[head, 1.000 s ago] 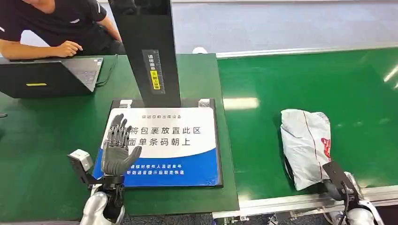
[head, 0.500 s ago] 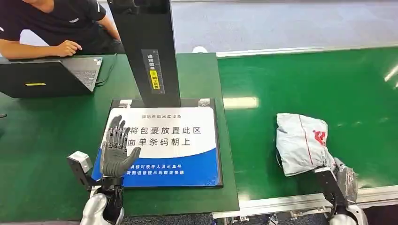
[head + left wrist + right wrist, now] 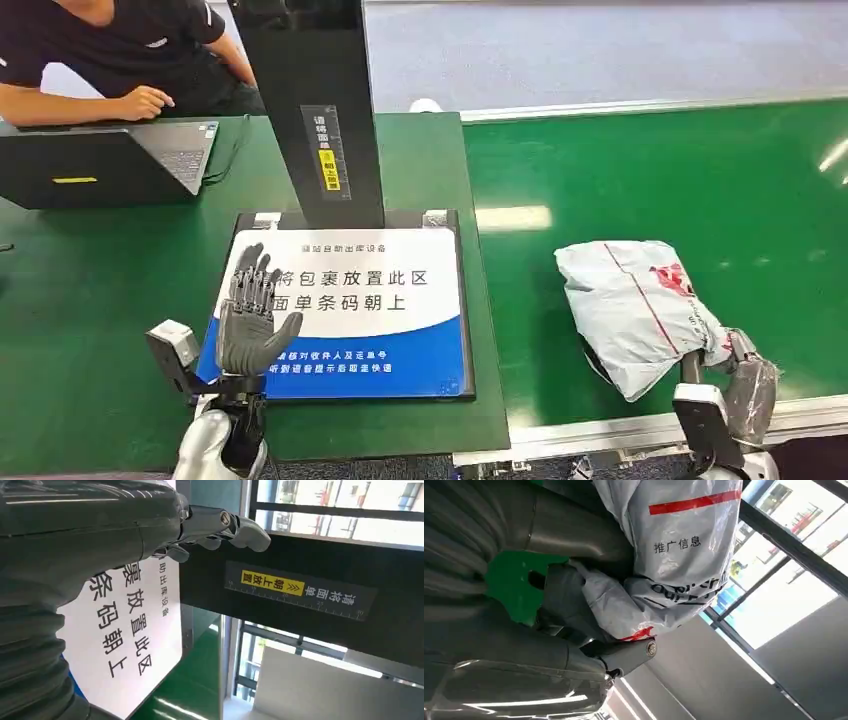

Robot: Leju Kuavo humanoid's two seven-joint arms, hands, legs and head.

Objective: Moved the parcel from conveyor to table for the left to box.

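A grey-white plastic parcel (image 3: 640, 305) with red markings is lifted over the green conveyor (image 3: 700, 180), tilted. My right hand (image 3: 735, 365) grips its near right end; in the right wrist view the fingers (image 3: 574, 605) wrap the parcel (image 3: 679, 555). My left hand (image 3: 250, 315) stands upright with fingers spread over the left part of the white-and-blue sign mat (image 3: 370, 300) on the green table (image 3: 90, 290). In the left wrist view the left hand (image 3: 210, 527) holds nothing.
A black scanner post (image 3: 315, 110) rises behind the mat. A black laptop (image 3: 100, 160) sits at the table's far left, with a person's arm (image 3: 80, 100) behind it. The conveyor's metal rail (image 3: 600, 430) runs along the near edge.
My right hand has lifted the parcel and carried it leftwards, tilting it. The left hand has stayed put.
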